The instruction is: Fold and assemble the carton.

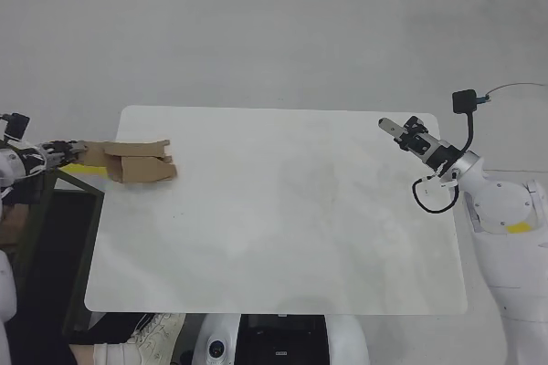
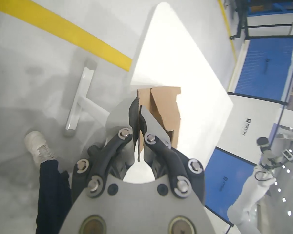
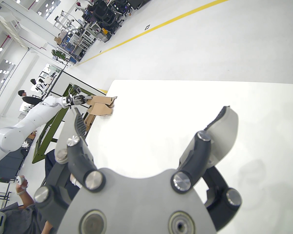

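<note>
A flat brown carton (image 1: 139,161) hangs over the white table's (image 1: 274,228) far left corner, partly unfolded with its flaps sticking out. My left gripper (image 1: 76,151) is shut on the carton's outer edge, just off the table's left side. In the left wrist view the fingers (image 2: 134,115) pinch a thin cardboard panel (image 2: 164,109) edge-on. My right gripper (image 1: 393,129) stands open above the table's far right corner, holding nothing. From the right wrist view its fingers (image 3: 79,122) are spread wide, and the carton (image 3: 101,105) sits far across the table in the other arm's grip.
A dark green frame (image 1: 36,228) stands beside the table's left edge. A yellow floor line (image 2: 58,25) runs past the table's corner. A person's shoe (image 2: 37,144) and dark trouser leg are on the floor near the left arm.
</note>
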`<state>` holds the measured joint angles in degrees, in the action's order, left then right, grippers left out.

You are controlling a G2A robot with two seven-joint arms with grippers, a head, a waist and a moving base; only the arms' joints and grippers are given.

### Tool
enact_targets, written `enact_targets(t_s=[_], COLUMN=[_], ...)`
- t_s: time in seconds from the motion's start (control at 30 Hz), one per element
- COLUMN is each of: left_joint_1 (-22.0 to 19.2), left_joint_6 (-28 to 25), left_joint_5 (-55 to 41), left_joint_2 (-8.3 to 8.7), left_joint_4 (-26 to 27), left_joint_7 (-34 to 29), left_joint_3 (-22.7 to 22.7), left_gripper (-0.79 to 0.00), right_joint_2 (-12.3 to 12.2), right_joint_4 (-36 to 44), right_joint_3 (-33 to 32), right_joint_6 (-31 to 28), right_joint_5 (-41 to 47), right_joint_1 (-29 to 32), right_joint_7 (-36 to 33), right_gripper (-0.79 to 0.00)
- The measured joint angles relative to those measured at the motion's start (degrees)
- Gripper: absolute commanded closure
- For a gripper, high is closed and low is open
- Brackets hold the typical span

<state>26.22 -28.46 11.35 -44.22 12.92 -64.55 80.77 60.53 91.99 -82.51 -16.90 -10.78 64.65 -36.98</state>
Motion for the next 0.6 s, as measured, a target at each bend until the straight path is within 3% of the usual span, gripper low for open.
enact_targets(t_s=[0.3,0.6], left_joint_1=[-0.4,-1.0], left_joint_6=[0.3,3.9], left_joint_5=[-12.3,-17.8], left_joint_2=[-0.70,-4.08], left_joint_4=[3.2,10.7], left_joint_7=[-5.6,-4.3], left_joint_3=[3.3,0.4], left_gripper=[0.000,0.000], right_joint_2=[0.0,0.0], right_joint_4=[0.0,0.0], right_joint_3=[0.0,0.0], right_joint_6=[0.0,0.0], right_joint_5=[0.0,0.0], right_joint_1=[0.0,0.0], right_joint_7=[0.0,0.0], right_gripper=[-0.785,-0.785])
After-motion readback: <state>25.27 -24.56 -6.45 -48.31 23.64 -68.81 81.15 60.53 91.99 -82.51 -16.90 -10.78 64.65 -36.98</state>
